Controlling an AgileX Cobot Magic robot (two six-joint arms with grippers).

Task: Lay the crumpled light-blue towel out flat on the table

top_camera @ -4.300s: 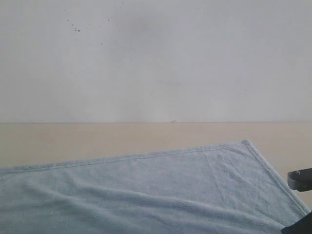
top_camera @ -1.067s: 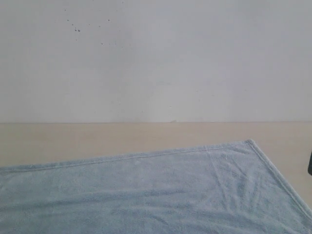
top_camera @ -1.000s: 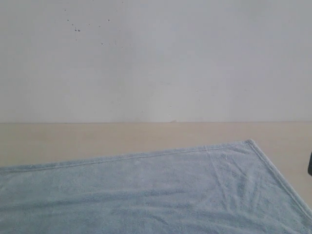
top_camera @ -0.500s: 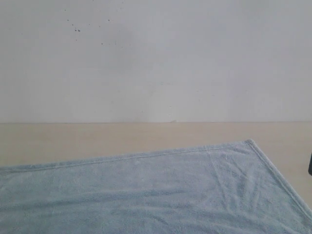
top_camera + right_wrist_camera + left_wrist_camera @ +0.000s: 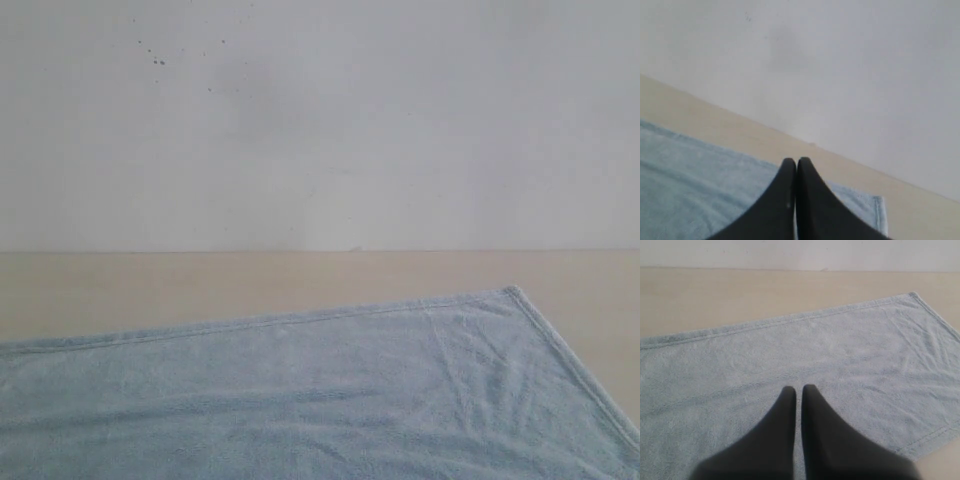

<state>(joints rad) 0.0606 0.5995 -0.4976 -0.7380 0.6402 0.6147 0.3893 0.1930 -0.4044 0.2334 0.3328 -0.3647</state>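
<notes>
- Around the towel (image 5: 300,400): only the bare beige table (image 5: 200,285) and, behind it, a plain white wall (image 5: 350,130) with a few small dark specks (image 5: 155,58) high on the left.
- Towel spread open on the table, light blue and fluffy, with shallow wrinkles fanning out below its far right corner (image 5: 512,291).
- Hemmed far edge slanting across the exterior view; near part cut off by the frame.
- In the left wrist view, a second hemmed edge at the towel's side, with bare table just beyond it.
- At the left gripper (image 5: 798,390): black fingers (image 5: 780,430) pressed together with nothing between them, poised over the middle of the towel; hard to tell whether touching the cloth.
- At the right gripper (image 5: 796,162): black fingers likewise closed tight on nothing, pointing toward the towel's corner and the wall beyond.
- In the way in each wrist view: the gripper's own dark fingers, hiding a wedge of towel.
- By count: one towel, one table, one wall, two grippers with two fingers each.
</notes>
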